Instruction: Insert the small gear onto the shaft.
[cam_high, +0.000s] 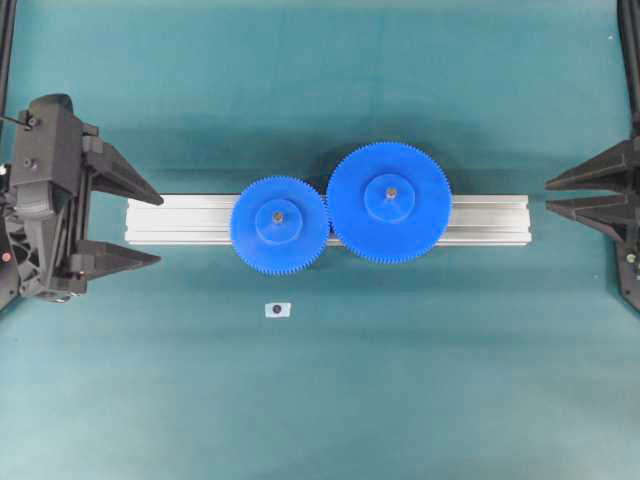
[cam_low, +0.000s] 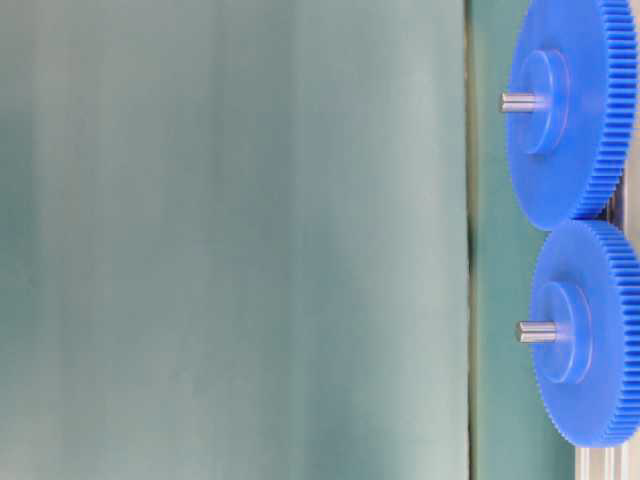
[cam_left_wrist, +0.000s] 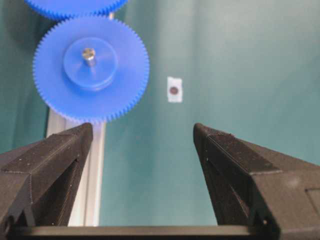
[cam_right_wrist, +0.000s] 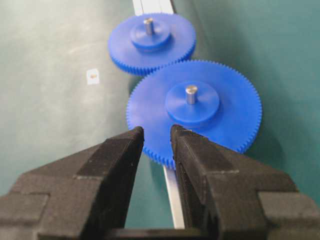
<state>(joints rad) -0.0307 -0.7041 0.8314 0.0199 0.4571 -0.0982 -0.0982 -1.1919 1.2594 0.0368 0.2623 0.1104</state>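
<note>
One small gear (cam_high: 279, 221) (blue, fine-toothed)

A teal tabletop (cam_high: 320, 400) carried a long silver grooved rail (cam_high: 180, 220) lying flat across its middle. In front of the rail, well apart from it, a small white tag (cam_high: 278, 310) with a dark dot at its centre lay directly on the tabletop.

Even, bright light; blurred foregrounds
</note>
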